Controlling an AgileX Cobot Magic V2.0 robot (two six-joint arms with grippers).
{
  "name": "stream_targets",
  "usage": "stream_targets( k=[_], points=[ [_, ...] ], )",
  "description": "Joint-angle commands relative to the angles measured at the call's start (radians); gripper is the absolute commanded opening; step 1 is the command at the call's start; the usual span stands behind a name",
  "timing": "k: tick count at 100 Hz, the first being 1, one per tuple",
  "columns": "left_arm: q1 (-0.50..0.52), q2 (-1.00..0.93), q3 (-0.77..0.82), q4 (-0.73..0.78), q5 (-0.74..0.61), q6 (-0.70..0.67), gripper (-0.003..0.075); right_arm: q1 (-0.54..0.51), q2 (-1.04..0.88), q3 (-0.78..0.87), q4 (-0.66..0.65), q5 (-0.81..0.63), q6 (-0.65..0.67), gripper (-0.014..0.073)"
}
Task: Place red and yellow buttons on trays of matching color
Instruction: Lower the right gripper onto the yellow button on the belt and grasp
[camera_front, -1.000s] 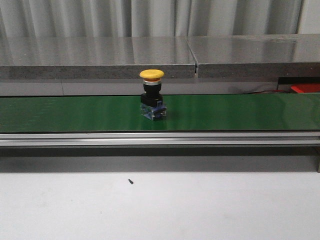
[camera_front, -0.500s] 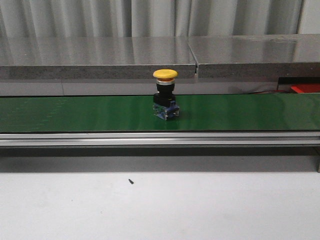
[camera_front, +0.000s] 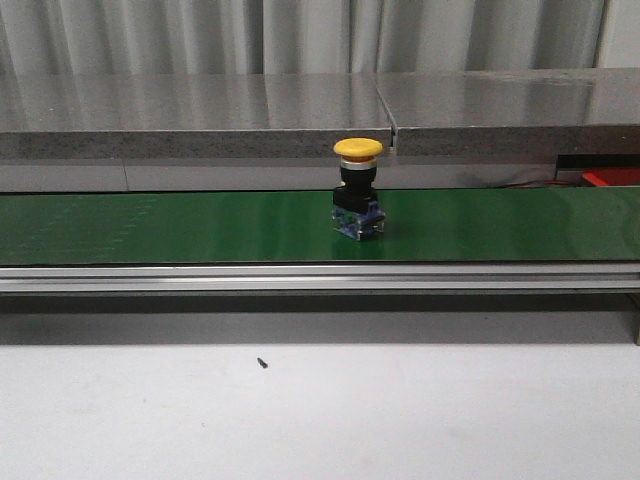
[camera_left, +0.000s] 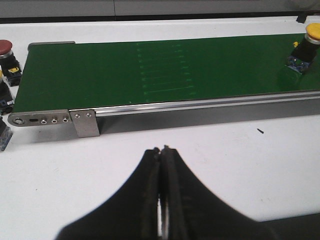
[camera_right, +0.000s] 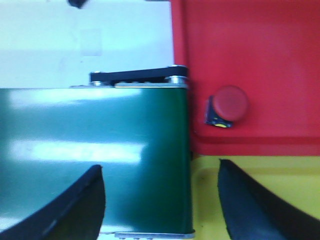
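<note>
Yellow button (camera_front: 358, 201) stood upright on green belt (camera_front: 180, 226), just right of centre. Red button (camera_right: 227, 106) sat in red tray (camera_right: 260, 55), yellow tray (camera_right: 210, 195) adjoining. Left gripper (camera_left: 162, 165) pinched together, empty; right gripper (camera_right: 160, 200) spread apart over belt end.

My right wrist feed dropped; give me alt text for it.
A red button lies in the red tray, past the end of the green belt. The yellow tray sits beside it, under the open right claw.

My front camera faces the long green conveyor belt (camera_front: 180, 226) side-on; my wrist cameras overlook its opposite ends, sharing it.
</note>
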Motion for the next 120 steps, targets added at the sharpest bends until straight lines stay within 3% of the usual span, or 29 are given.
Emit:
stream_targets(
  k=[1,33,52,88,120],
  points=[
    [-0.008,0.01,-0.023,-0.015,-0.064,0.001,-0.0019,0.063,-0.047,-0.024,0.005,-0.042,-0.04,0.0485],
    [-0.008,0.01,-0.023,-0.015,-0.064,0.001,-0.0019,0.333,-0.003,-0.025,0.004,-0.038,-0.099,0.0485],
    [-0.008,0.01,-0.023,-0.015,-0.064,0.001,-0.0019,0.432,0.064,-0.067,0.004,0.009,-0.119,0.0485],
    [-0.008,0.01,-0.023,-0.015,-0.064,0.001,-0.0019,0.52,0.219,-0.2,0.011,0.177,-0.219,0.0485],
    [-0.008,0.01,-0.023,-0.015,-0.064,0.001,-0.0019,0.54,0.285,-0.203,0.033,0.061,-0.232,0.0485]
  ],
)
